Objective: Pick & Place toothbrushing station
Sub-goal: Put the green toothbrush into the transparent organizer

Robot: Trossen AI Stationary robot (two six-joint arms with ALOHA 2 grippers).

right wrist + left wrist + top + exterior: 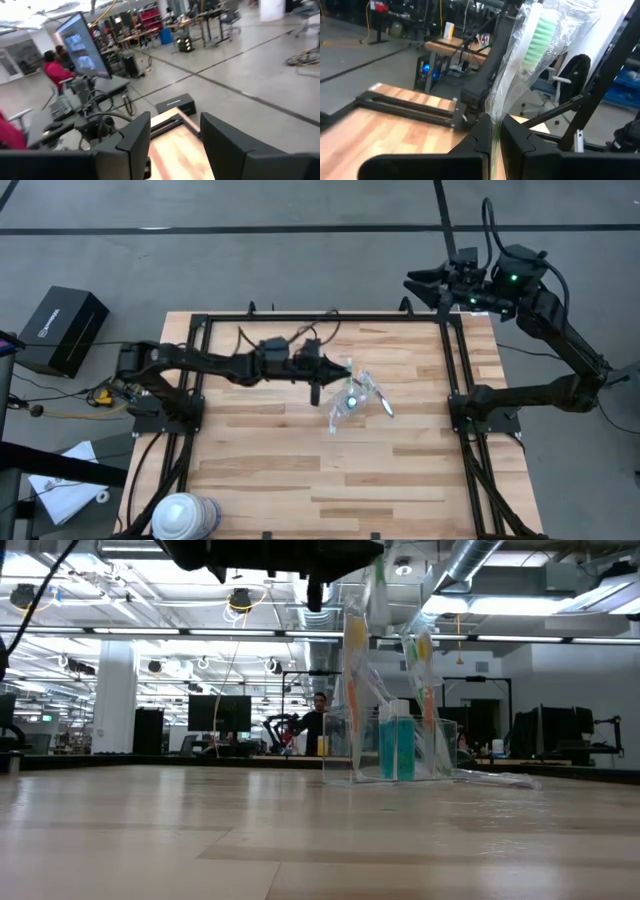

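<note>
Left gripper [347, 370]: I have it out over the middle of the surface [400, 470], just above the cup [347, 406]; its fingers [470, 145] are pinched tight on a wrapped toothbrush with green bristles [540, 35], the clear wrapper running down between them in the left wrist view.

Right gripper [425, 283]: parked off the far right corner of the surface, well apart from the work; its fingers [132, 137] stand apart with nothing between them.

Cup: a see-through plastic cup standing upright near the middle of the surface; in the low view it holds a blue tube [397, 745] standing on end, plus wrapped brushes leaning out of it.

Other brushes: one with orange on it [354, 650] and one with green and orange [425, 655] rise above the rim; a wrapped piece also lies on the surface just beside the cup [500, 778].

Step, as I judge it: the held brush is either going into the cup or coming out of it; I cannot tell which from here.

Risk one: the cup is light and crowded; if I move the held brush sideways it could lever the rim and tip the cup over.

Risk two: the wrapper is slippery; the brush could slide through the grip.

Risk three: wrappers may snag each other and drag a neighbour along.
</note>
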